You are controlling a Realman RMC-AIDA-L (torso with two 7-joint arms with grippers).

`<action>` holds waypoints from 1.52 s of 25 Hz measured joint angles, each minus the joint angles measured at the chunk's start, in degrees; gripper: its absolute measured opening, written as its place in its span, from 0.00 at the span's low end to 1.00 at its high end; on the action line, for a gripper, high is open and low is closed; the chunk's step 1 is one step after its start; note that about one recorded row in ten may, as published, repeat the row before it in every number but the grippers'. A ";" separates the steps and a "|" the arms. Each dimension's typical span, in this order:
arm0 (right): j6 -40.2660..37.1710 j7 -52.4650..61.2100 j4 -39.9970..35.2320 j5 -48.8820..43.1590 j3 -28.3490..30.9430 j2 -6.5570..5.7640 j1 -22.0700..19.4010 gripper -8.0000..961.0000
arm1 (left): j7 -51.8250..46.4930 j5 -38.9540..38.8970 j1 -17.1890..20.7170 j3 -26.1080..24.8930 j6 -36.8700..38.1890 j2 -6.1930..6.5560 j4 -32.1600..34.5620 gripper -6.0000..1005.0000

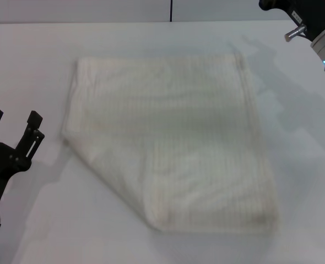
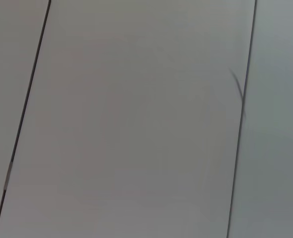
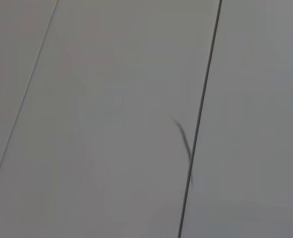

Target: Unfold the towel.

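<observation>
Head view shows the towel (image 1: 171, 143) flat at centre, the left gripper (image 1: 14, 118) spread at lower left, the right arm (image 1: 311, 22) upper right, its fingers seemingly out of frame.

The left pincer (image 1: 15, 116) is matt black, with two slim fingers ending in small square pads on a blocky black body, and thin cables trail from its lower end. The right arm (image 1: 311, 21) is black above a pale grey cuff, with a silver knob and a small blue light.
</observation>
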 joint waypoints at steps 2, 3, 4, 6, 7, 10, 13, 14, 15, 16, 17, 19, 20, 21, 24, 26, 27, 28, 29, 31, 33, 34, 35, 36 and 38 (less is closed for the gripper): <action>-0.06 1.02 0.01 0.00 -0.04 0.02 0.00 0.40 | -0.02 0.06 0.05 0.05 0.10 0.00 0.00 0.81; -0.08 1.69 -0.01 0.00 -0.06 0.02 0.00 0.40 | -0.02 0.10 0.05 0.07 0.25 0.00 -0.01 0.81; -0.10 2.25 -0.06 0.00 -0.04 0.02 -0.02 0.40 | -0.02 0.10 0.05 0.07 0.25 0.00 -0.01 0.81; -0.11 2.73 -0.13 0.00 -0.01 0.02 -0.02 0.39 | -0.03 0.17 0.05 0.12 0.75 0.00 -0.06 0.81; -0.12 2.94 -0.18 0.00 0.00 0.02 -0.02 0.39 | -0.03 0.19 0.05 0.14 0.94 -0.01 -0.08 0.81; -0.12 3.17 -0.26 -0.30 -0.14 -0.12 -0.02 0.39 | -0.07 0.22 0.05 0.35 1.18 0.00 -0.09 0.81; -0.12 3.50 -0.33 -0.38 -0.35 -0.21 -0.01 0.27 | -0.13 0.23 0.05 0.60 1.38 0.00 -0.09 0.81; -0.07 3.97 -0.36 -0.40 -0.53 -0.28 -0.01 0.22 | -0.13 0.23 0.05 0.60 1.38 0.00 -0.09 0.81; 0.10 5.17 -0.46 -0.46 -0.82 -0.40 0.01 0.18 | -0.14 0.22 0.04 0.64 1.48 -0.02 -0.08 0.81; 0.10 5.17 -0.46 -0.46 -0.82 -0.40 0.01 0.15 | -0.14 0.22 0.04 0.64 1.48 -0.02 -0.08 0.81; 0.27 6.45 -0.62 -0.50 -0.97 -0.51 0.01 0.11 | -0.16 0.22 0.05 0.70 1.55 -0.08 -0.08 0.81; 0.53 7.30 -0.94 -0.53 -1.23 -0.58 0.01 0.04 | -0.31 0.23 0.03 0.75 1.65 -0.09 -0.08 0.81; 1.76 9.89 -2.41 -1.12 -2.33 -0.80 -0.09 0.00 | -0.79 0.24 -0.02 0.78 1.82 -0.08 -0.08 0.81; 1.76 9.89 -2.41 -1.12 -2.33 -0.80 -0.09 0.00 | -0.79 0.24 -0.02 0.78 1.82 -0.08 -0.08 0.81; 8.11 19.83 -8.56 -7.54 -4.39 -1.46 -0.87 0.01 | -3.59 0.44 -0.75 1.67 2.47 0.23 0.35 0.81; 12.67 29.10 -13.96 -15.93 -4.62 -2.08 -1.16 0.01 | -5.43 0.71 -1.87 2.86 2.70 0.39 1.50 0.81; 15.13 38.37 -18.22 -25.60 -4.62 -2.85 -0.94 0.01 | -6.19 0.88 -2.56 3.37 2.80 0.39 2.33 0.81; 15.13 38.37 -18.22 -25.60 -4.62 -2.85 -0.94 0.01 | -6.54 0.94 -2.98 3.55 2.82 0.38 2.81 0.81; 15.81 42.86 -19.78 -29.62 -4.61 -3.27 -0.63 0.01 | -6.54 0.94 -2.98 3.55 2.82 0.38 2.81 0.81; 16.22 56.17 -22.94 -43.49 -4.46 -4.69 1.16 0.01 | -6.95 1.06 -4.03 4.51 2.84 0.39 3.55 0.81; 15.13 70.05 -24.75 -57.86 -4.09 -6.01 4.10 0.01 | -7.09 1.09 -4.47 4.89 2.83 0.43 3.91 0.81; 14.24 75.41 -25.19 -64.07 -3.94 -6.51 5.62 0.01 | -7.25 1.10 -4.75 5.08 2.77 0.46 4.22 0.81; 11.50 85.70 -25.46 -76.63 -3.25 -7.39 8.90 0.01 | -8.42 1.09 -5.91 5.35 2.58 0.50 5.75 0.81; 11.50 85.70 -25.46 -76.63 -3.25 -7.39 8.90 0.01 | -8.42 1.09 -5.91 5.35 2.58 0.50 5.75 0.81; 8.79 92.53 -25.50 -85.75 -2.56 -7.65 11.41 0.01 | -9.43 1.10 -6.77 5.47 2.55 0.51 6.82 0.81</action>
